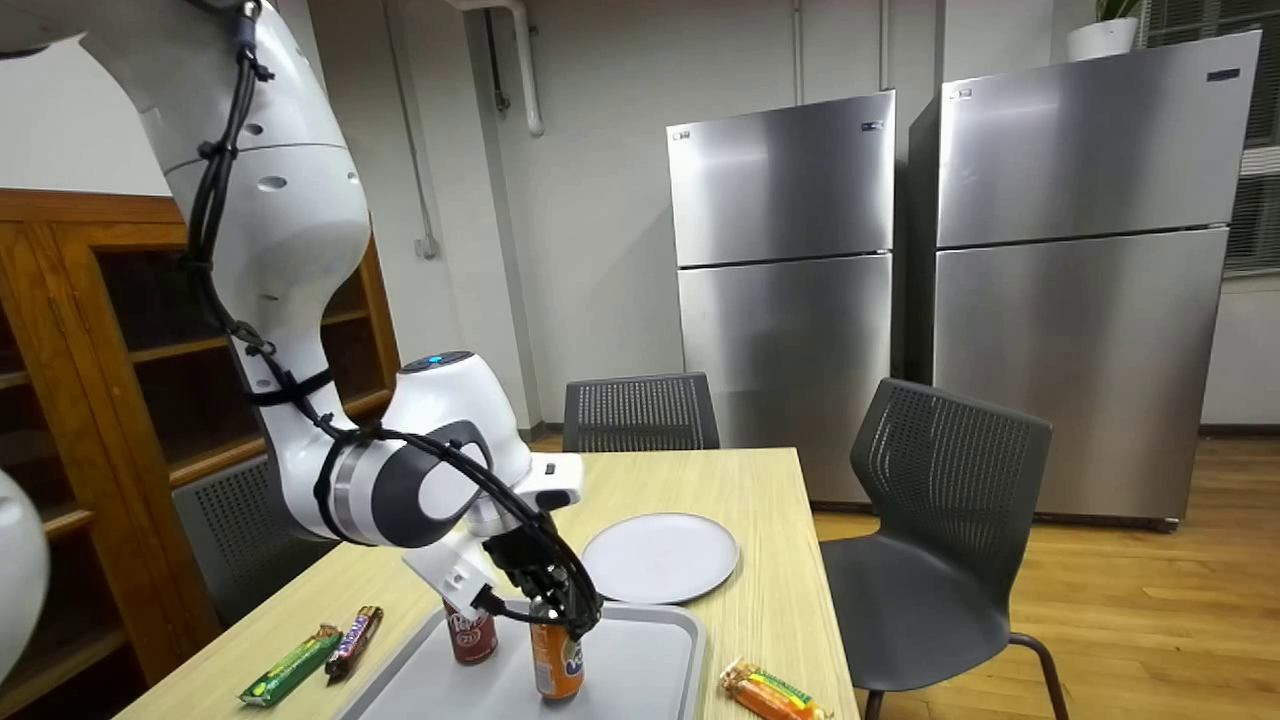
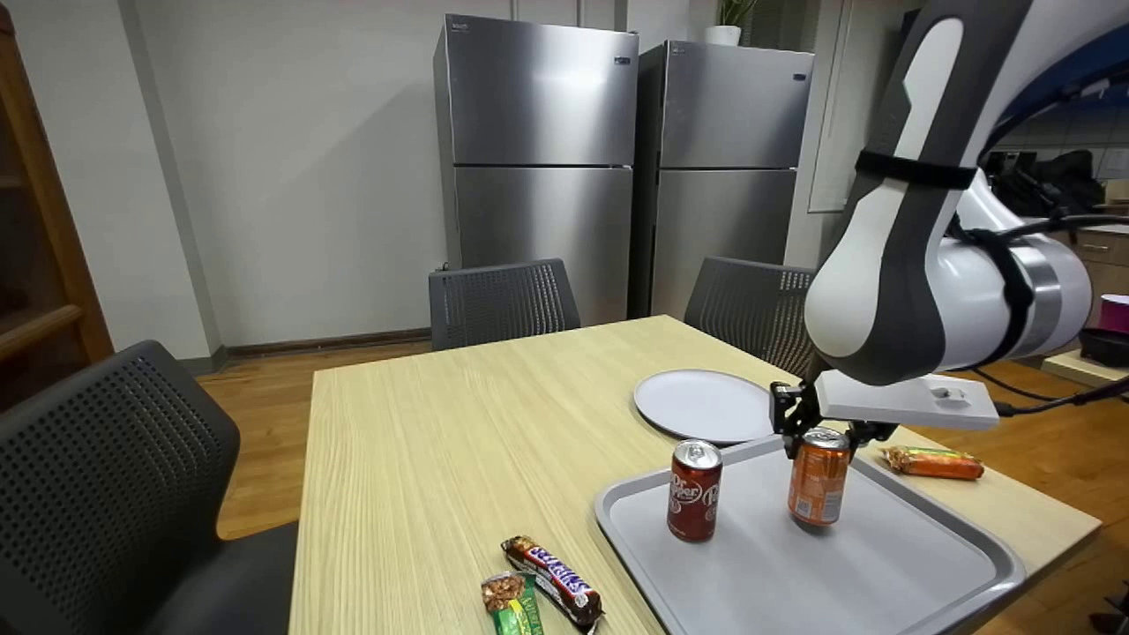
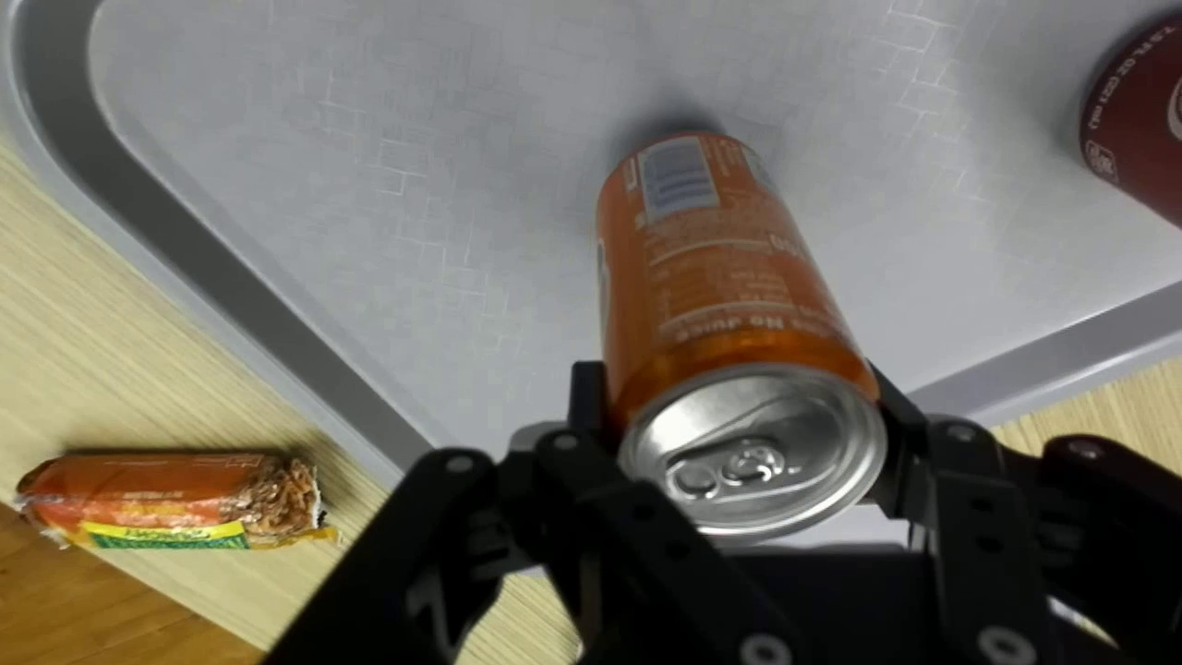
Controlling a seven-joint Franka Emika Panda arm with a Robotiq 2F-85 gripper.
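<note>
My gripper [image 3: 739,406] is shut on an orange Fanta can [image 3: 720,249], with one finger against each side near its top rim. The can also shows in both exterior views [image 1: 557,660] [image 2: 818,483], slightly tilted over the grey tray [image 2: 750,582]. A dark shadow lies at its base; I cannot tell whether the base touches the tray. A dark red Dr Pepper can [image 2: 694,491] stands upright on the tray beside it. Part of that can shows at the right edge of the wrist view [image 3: 1140,120].
A pale round plate [image 2: 703,404] lies behind the tray. An orange-wrapped bar [image 3: 175,501] lies beside the tray near the table edge. A Snickers bar [image 1: 354,643] and a green-wrapped bar [image 1: 292,665] lie on the tray's other side. Dark chairs [image 1: 940,530] stand around the table.
</note>
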